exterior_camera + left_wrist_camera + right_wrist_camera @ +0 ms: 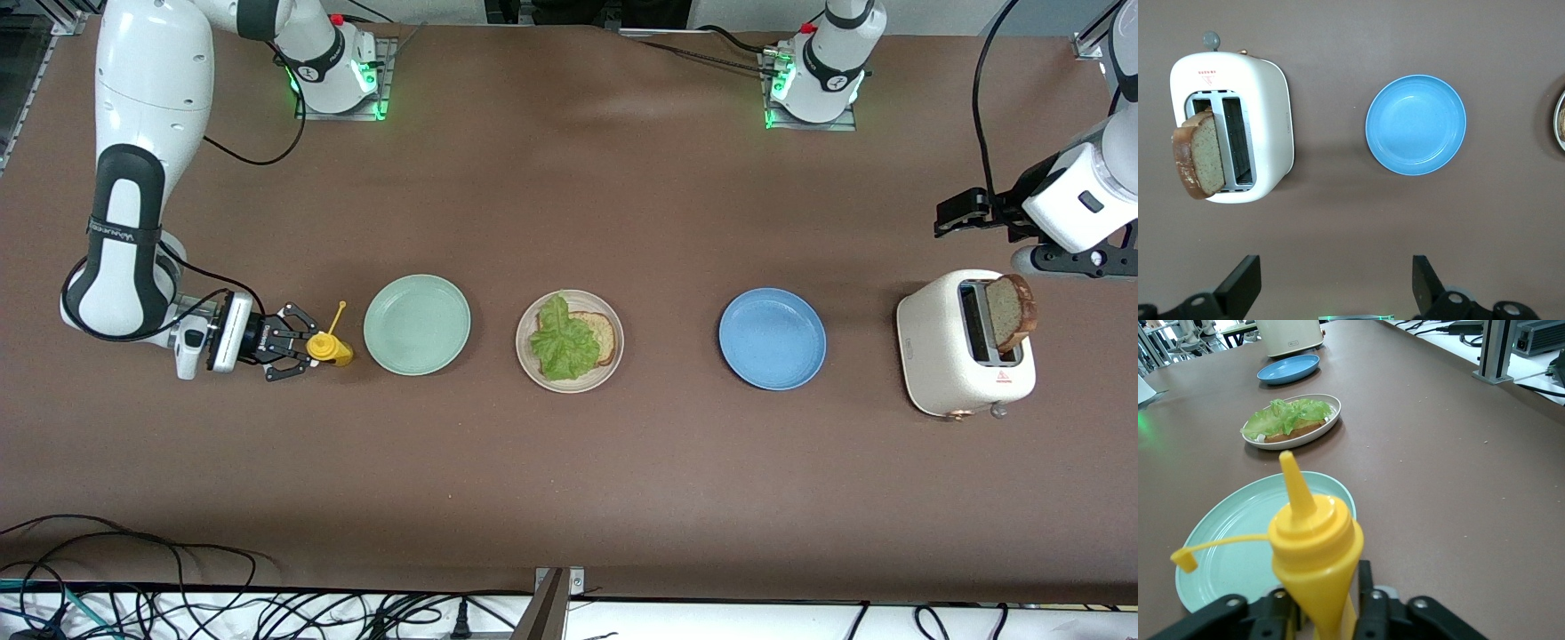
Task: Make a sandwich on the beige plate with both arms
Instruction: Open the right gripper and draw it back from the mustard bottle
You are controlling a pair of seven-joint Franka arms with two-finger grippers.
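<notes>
The right tool point(307, 348) is low at the right arm's end of the counter point(569, 480), with its fingers point(1368, 603) on both sides of the yellow bottle point(329, 348); whether they clamp it or have just loosened, I cannot tell. The bottle stands upright just beside the mint plate point(417, 324). Next along the row, toward the left arm's end, is the beige plate point(569, 340), and on it lies one bread slice point(605, 336) with the lettuce point(563, 341) on top, covering most of it. Then comes the blue plate point(772, 338), and then the white toaster point(965, 356), where a second slice point(1012, 311) stands up out of one slot. The left tool point(1336, 283) hangs released, jaws wide and grasping nothing, over the counter near the toaster.
</notes>
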